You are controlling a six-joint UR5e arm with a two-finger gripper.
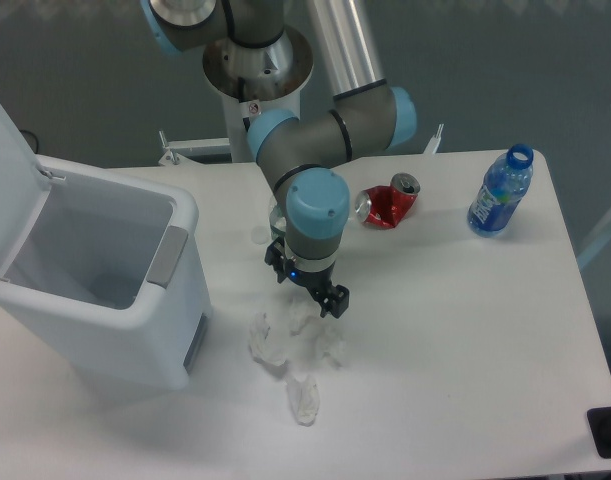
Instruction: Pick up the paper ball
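The table is white. On it, the crushed can is red with a silver top, and the bottle right of the can is blue. The open bin left of the can is white with a grey latch.

White crumpled paper ball, roughly round, on table, partly hidden.

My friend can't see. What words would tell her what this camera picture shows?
A grey and blue robot arm's black gripper hangs just above a small round white paper ball among other white paper wads on a white table. An open white bin stands left, a crushed red can and blue bottle right.
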